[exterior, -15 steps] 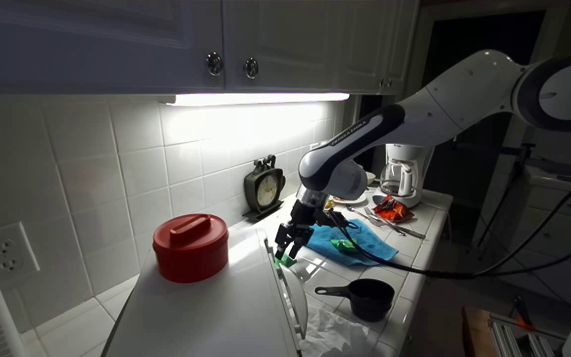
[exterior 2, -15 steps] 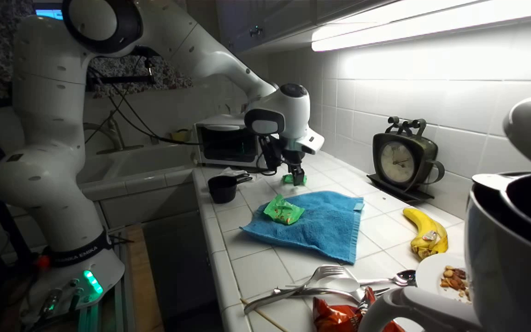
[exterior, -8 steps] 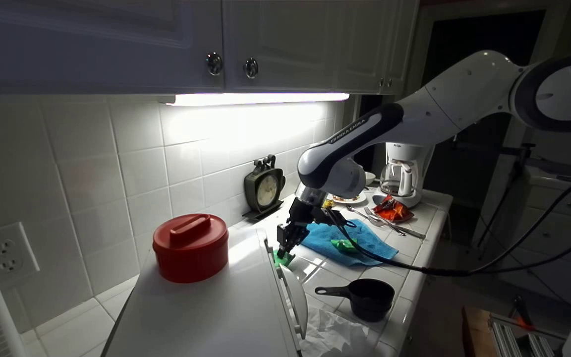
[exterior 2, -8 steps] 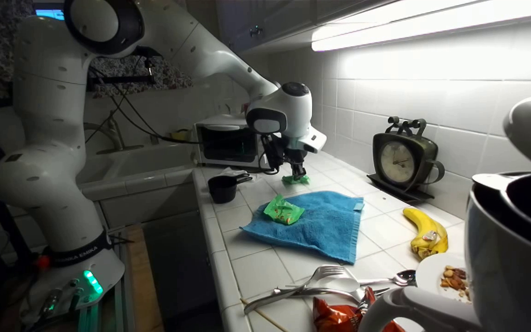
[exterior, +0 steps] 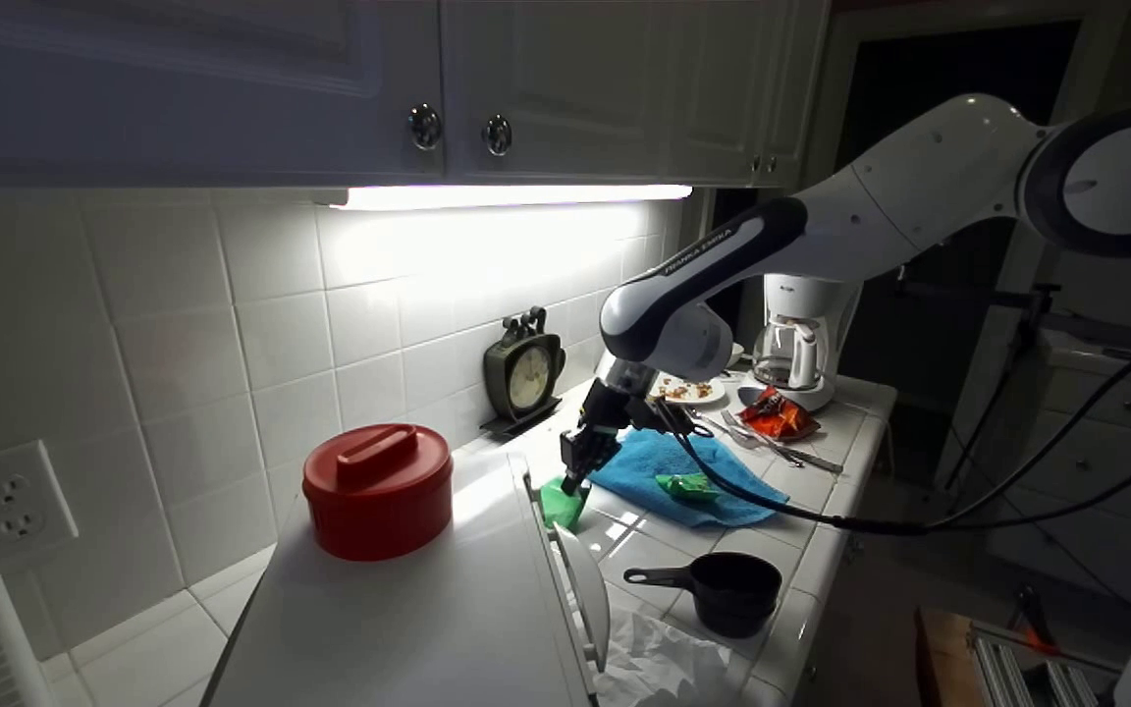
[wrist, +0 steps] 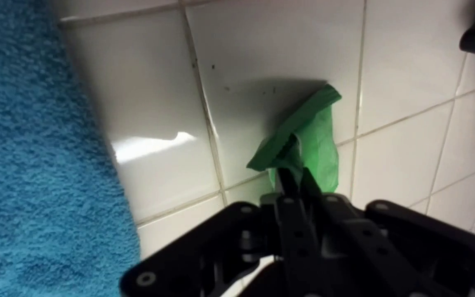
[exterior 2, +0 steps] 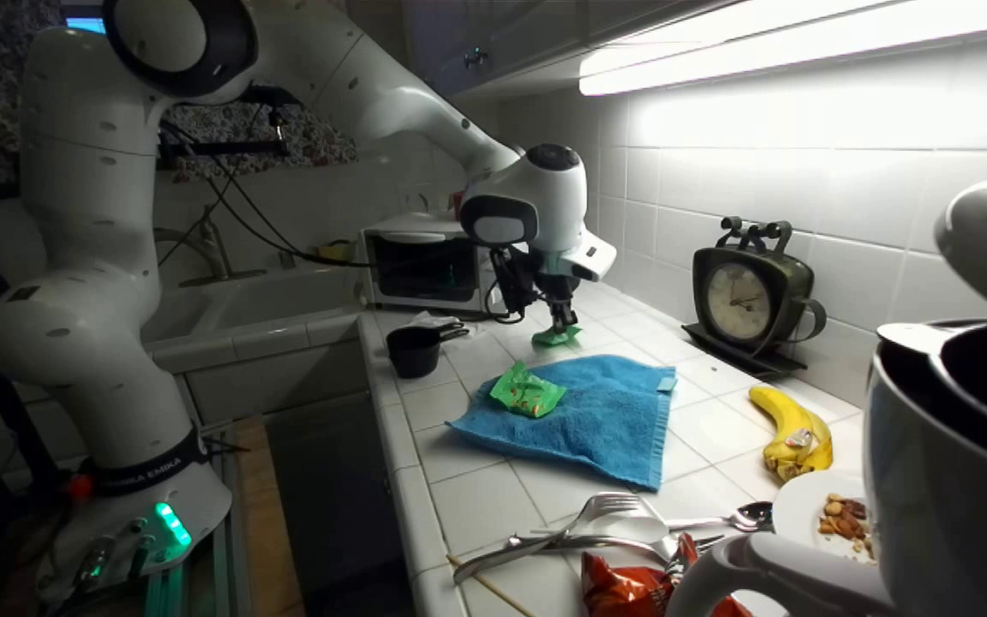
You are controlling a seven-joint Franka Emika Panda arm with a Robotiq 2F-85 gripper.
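One green wrapper [wrist: 320,152] is clamped in your gripper [wrist: 298,176], between the blue towel [wrist: 56,165] and the toaster oven [exterior 2: 425,270], at the tile counter [exterior 2: 485,506]. Can't tell if it's off the tile. You've got a tile strip toward the towel; oven front is near. Black pot [exterior 2: 414,353] sits by the counter's front edge. Gripper hides the wrapper's near end; in an exterior view, oven overlaps its bottom.
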